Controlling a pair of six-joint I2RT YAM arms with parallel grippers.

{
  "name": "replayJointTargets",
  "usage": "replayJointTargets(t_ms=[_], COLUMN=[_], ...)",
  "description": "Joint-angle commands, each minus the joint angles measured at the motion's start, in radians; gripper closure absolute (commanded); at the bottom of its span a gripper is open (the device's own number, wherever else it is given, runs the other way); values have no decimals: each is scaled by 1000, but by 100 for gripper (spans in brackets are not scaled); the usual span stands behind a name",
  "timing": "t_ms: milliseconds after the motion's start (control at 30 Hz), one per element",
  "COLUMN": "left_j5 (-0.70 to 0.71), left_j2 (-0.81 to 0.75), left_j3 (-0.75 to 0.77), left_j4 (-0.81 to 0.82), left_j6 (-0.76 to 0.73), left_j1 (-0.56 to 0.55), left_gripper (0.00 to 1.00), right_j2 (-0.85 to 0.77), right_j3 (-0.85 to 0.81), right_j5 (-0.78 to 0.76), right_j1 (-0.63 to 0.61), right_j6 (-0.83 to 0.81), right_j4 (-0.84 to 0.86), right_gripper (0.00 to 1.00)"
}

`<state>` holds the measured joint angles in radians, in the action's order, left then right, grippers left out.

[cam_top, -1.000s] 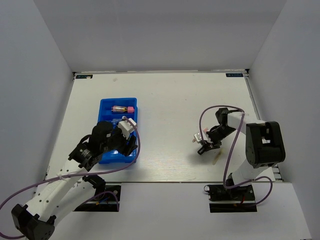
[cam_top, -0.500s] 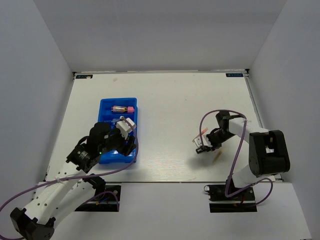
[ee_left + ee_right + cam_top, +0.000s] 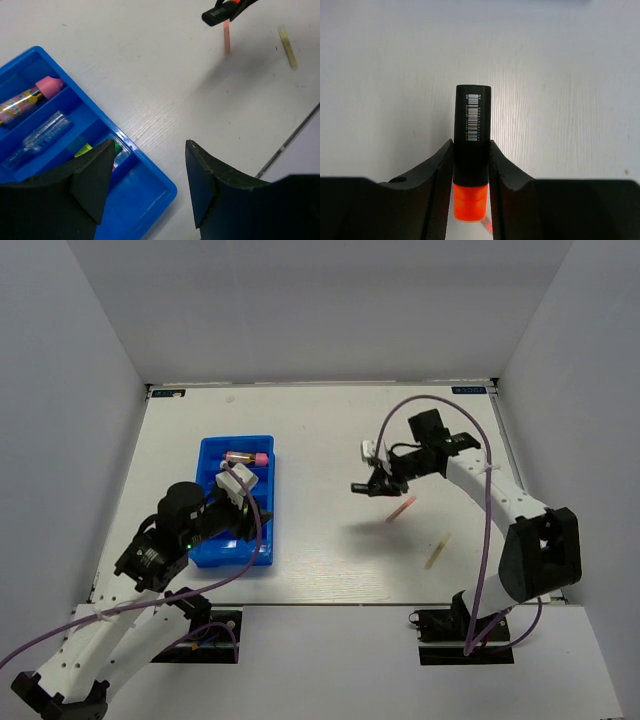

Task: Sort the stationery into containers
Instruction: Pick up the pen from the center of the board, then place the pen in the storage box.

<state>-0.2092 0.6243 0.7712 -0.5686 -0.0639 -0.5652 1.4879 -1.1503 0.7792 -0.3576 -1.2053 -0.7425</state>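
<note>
- blue tray [image 3: 236, 439] lies right under the left pincer [image 3: 148, 146], its near corner beneath the gap between the tips.
- black fingers [image 3: 95, 170] of the left pincer stand wide apart with nothing between them, hanging over the tray's near compartments.
- pink tube [image 3: 30, 97] rests in the tray compartment farthest from that pincer. one compartment closer lies a clear pen [image 3: 42, 137].
- yellow and green highlighter ends [image 3: 84, 149] peek out just beside the left finger, in the next compartment.
- white table [image 3: 330, 440] carries the tray and the loose pieces.
- right pincer [image 3: 471, 145] is clamped tight on a black highlighter [image 3: 472, 117]. the orange end points back toward the wrist and the barrel sticks out past the tips. it is held up off the table, well apart from the tray.
- pink stick [image 3: 402, 508] lies flat on the table near the right pincer, a little toward the arm bases, not touching it.
- beige stick [image 3: 437, 551] lies beyond the pink one from that pincer, apart from both.
</note>
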Motion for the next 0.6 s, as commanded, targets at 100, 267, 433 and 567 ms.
replayJointTargets(t_ms=[100,267,433,567], left_j5=[138,156,153,153], left_j2=[-74,-81,-78,-86], left_j3=[31,60,74,76], left_j4=[101,116,95,87], left_j6=[56,95,75,72], left_j1=[1,2,1,2], left_gripper=[31,31,31,31], right_j2=[173,422,593,673], right_j3=[-184,-434,-669,-773], right_j5=[273,310,330,276], right_j1=[-128,-268,-380,-457], right_j6=[1039,1339,1501,1386], right_j4=[566,603,704,622], right_gripper=[100,100,100,100])
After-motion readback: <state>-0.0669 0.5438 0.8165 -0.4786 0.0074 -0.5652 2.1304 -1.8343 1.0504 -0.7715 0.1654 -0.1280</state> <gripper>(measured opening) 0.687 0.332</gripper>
